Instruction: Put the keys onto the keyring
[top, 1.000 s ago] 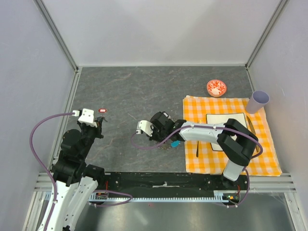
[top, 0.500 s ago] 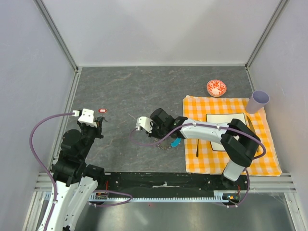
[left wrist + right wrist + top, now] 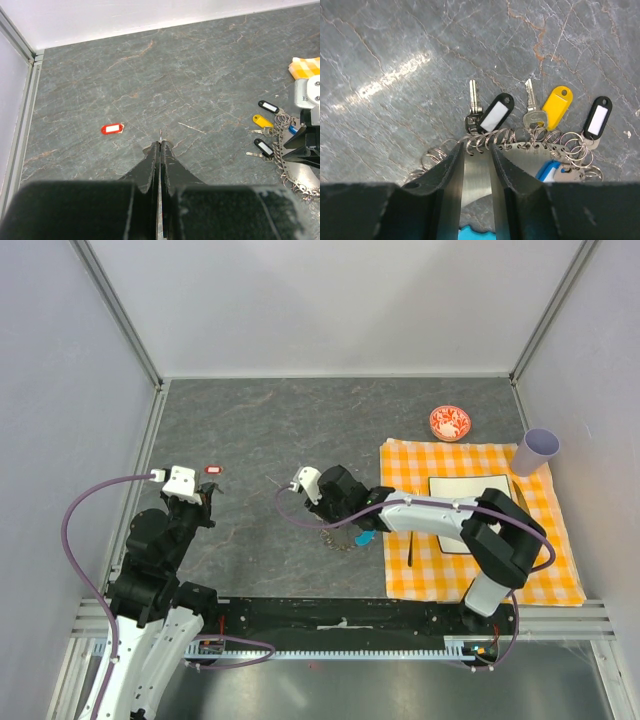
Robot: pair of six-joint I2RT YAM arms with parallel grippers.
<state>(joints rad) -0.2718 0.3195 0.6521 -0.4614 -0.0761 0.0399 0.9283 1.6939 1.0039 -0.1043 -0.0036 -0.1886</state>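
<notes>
The keyring (image 3: 580,152) is a flat metal plate edged with several small wire rings, lying on the grey table with a cyan piece (image 3: 475,232) at its near end. Keys hang on its rings: one with a black-and-white tag (image 3: 492,114), one with a yellow tag (image 3: 556,104), another with a black tag (image 3: 598,117), and one with a blue tag (image 3: 549,171). My right gripper (image 3: 477,150) stands open just above the plate, its fingers either side of a strip of it. My left gripper (image 3: 160,144) is shut far to the left, with a thin metal sliver showing at its tips. Seen from the top, the keyring (image 3: 345,538) lies below the right gripper (image 3: 338,520).
A loose red tag (image 3: 112,129) lies ahead of the left gripper (image 3: 207,502). To the right is an orange checked cloth (image 3: 420,575) with a dark fork (image 3: 410,550) and a white mat (image 3: 450,490). A red-and-white bowl (image 3: 450,423) and a lilac cup (image 3: 537,450) stand at the back right.
My right gripper has gone from shut to open, and its wrist has swung slightly ahead. The keyring now lies in plain sight below it. The left arm has not moved.
</notes>
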